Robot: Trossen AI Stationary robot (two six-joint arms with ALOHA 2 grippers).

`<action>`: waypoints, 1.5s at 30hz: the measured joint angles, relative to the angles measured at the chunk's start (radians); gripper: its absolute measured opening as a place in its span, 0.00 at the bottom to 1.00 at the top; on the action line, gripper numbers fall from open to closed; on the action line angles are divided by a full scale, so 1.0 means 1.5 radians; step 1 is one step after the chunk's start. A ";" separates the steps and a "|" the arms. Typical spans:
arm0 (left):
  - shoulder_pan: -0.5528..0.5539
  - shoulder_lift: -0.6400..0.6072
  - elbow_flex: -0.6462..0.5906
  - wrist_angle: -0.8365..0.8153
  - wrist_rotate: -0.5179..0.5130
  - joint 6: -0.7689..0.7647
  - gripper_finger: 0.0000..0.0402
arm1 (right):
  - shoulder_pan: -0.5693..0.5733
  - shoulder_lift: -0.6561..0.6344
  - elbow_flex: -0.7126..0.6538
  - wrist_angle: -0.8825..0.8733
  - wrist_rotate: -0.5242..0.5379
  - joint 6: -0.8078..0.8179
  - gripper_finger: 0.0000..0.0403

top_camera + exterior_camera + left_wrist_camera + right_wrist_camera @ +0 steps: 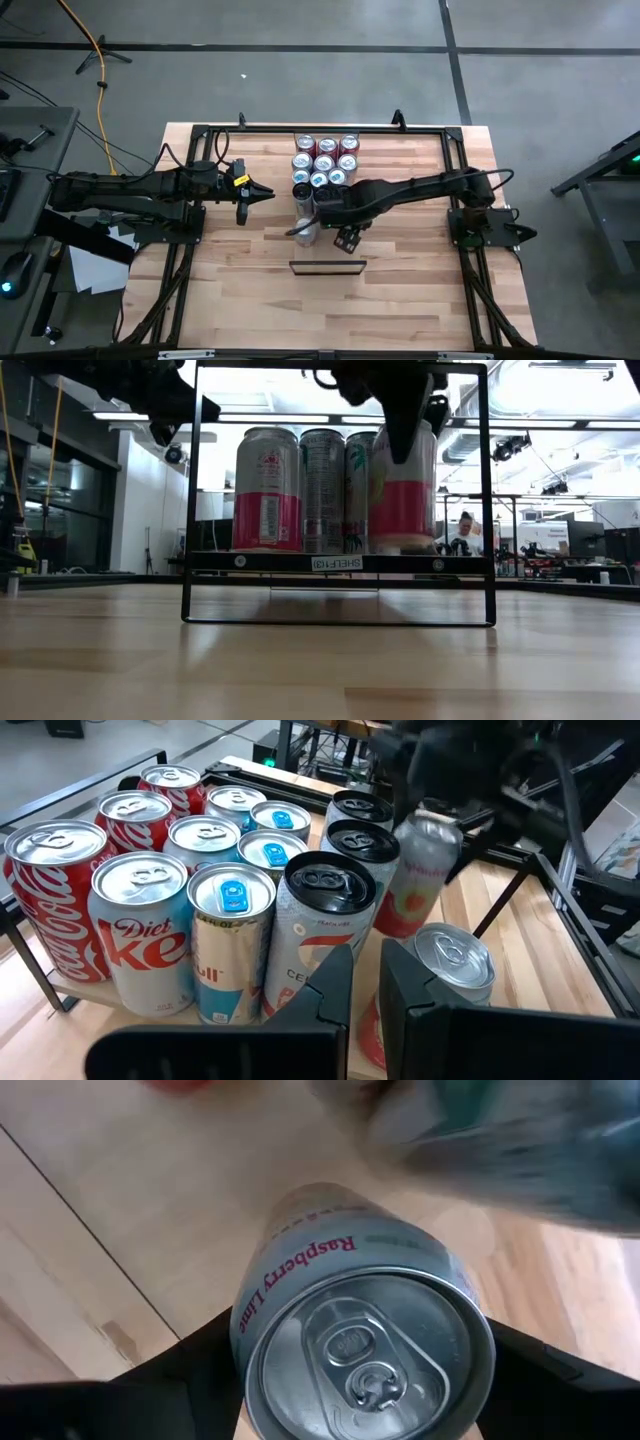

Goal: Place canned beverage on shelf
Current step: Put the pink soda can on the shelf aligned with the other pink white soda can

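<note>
My right gripper (322, 208) reaches in from the table's right, points down and is shut on a white-and-pink "Raspberry Lime" can (360, 1330), which also shows in the low view (400, 490). The shelf (328, 266) is a long raised deck in a black frame (335, 563). It runs from the table's far edge to about the middle, and the held can is over its near end. My left gripper (255, 192) waits shut at the left, level, with nothing between its fingers (335, 990). My right gripper pinches the can's side wall just under the top rim (248, 1342) between its two fingers (180, 1380), one on each opposite side. The fingers come from above, pointing down. The can stays about upright, top up; the shelf's bar hides its base.
A block of several cans (325, 160) stands at the far middle: cola, diet cola and blue-tabbed ones (150, 870), with black-topped ones (330, 880) beside them. One more can (305, 232) stands alone close to the held one. Black rails (200, 130) frame the table. A person (465, 530) is far behind.
</note>
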 joint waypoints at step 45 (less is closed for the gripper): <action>0.000 0.000 0.000 0.001 -0.021 0.000 0.00 | -0.002 0.020 -0.033 0.092 -0.021 0.037 0.81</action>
